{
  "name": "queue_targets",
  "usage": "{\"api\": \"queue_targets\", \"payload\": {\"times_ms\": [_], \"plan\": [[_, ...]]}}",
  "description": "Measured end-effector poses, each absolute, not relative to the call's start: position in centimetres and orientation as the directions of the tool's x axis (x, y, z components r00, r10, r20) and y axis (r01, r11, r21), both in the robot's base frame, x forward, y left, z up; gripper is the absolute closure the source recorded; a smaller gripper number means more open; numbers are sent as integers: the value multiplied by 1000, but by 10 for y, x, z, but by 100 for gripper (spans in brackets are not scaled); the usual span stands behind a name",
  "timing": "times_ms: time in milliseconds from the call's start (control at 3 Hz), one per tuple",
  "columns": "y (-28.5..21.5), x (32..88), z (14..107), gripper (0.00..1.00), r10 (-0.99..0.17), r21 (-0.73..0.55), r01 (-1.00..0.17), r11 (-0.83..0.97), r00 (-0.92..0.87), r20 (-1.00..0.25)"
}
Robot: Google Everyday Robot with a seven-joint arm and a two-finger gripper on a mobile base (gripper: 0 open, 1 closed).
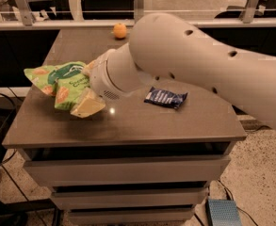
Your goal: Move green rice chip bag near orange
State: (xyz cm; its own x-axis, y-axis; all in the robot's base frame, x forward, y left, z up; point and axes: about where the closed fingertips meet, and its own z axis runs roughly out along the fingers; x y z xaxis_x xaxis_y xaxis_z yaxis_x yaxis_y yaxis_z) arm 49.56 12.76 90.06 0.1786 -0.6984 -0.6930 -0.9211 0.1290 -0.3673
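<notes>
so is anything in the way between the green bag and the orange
Nothing visible does. The gripper holds the green bag over the left of the table; the orange sits at the far edge, with only bare surface between them. The blue packet lies off to the right, clear of that path.

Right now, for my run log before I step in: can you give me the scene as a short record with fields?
table: dark top, drawers beneath
orange: at the table's far edge
green rice chip bag: at the left side, held, well short of the orange
end effector: at the left, shut on the bag
blue packet: flat on the table, right of the end effector
</notes>
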Motion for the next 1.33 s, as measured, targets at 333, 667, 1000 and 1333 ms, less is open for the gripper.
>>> {"api": "queue_targets", "payload": {"times_ms": [333, 667, 1000, 1333], "plan": [[82, 523, 907, 100, -758, -412, -891, 191, 133, -639], [14, 572, 915, 100, -827, -468, -842, 266, 49, -560], [-50, 621, 919, 100, -874, -514, -797, 317, -35, -485], [-103, 669, 920, 100, -891, -542, -762, 354, -100, -442]]}}
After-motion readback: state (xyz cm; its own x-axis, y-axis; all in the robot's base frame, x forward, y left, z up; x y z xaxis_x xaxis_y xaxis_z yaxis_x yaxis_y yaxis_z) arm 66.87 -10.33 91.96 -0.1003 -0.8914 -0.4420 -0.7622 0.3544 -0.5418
